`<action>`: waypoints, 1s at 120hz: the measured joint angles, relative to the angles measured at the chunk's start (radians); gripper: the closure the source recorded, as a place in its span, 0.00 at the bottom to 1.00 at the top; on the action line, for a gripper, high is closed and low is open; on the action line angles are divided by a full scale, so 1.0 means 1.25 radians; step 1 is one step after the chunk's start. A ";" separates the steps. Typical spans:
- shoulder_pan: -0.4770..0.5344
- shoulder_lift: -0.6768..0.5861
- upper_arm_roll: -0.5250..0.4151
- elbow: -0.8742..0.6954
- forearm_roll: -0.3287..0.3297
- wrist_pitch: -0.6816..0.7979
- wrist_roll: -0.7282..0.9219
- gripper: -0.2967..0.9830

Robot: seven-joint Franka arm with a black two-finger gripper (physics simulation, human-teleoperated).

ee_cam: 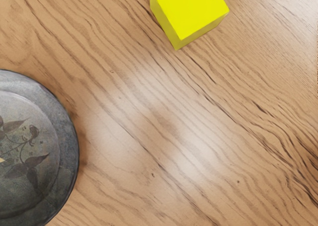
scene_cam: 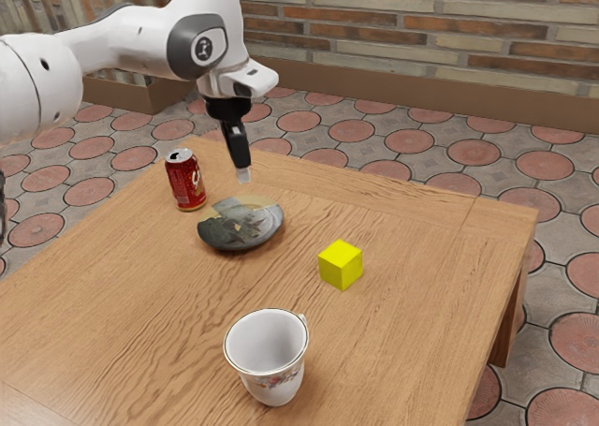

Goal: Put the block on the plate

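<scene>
Floral teacup up near, yellow cube sits on the table to the exterior view's right of the dark plate, prolly light, stiff, kinda slick, so pinch opposite sides mid-height; far gripper looks empty, can't tell how open.

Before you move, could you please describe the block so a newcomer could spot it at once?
On the wooden table, find the dark round plate. The block sits apart from it, toward the exterior view's right. It is a bright yellow cube, flat-sided where plate, cup and can are round.
</scene>
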 joint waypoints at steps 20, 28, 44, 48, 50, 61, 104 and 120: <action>-0.049 0.056 -0.001 0.024 0.008 0.013 -0.044 0.23; -0.064 0.102 0.000 0.070 0.007 0.024 -0.070 0.23; -0.087 0.182 -0.001 0.136 -0.013 0.040 -0.139 0.23; -0.088 0.199 -0.001 0.145 -0.022 0.049 -0.155 0.23; -0.088 0.207 0.000 0.148 -0.025 0.054 -0.163 0.23; -0.089 0.246 0.000 0.154 -0.040 0.087 -0.208 0.23; -0.107 0.287 0.006 0.104 -0.092 0.212 -0.402 0.23; -0.108 0.324 0.015 0.107 -0.096 0.254 -0.457 0.23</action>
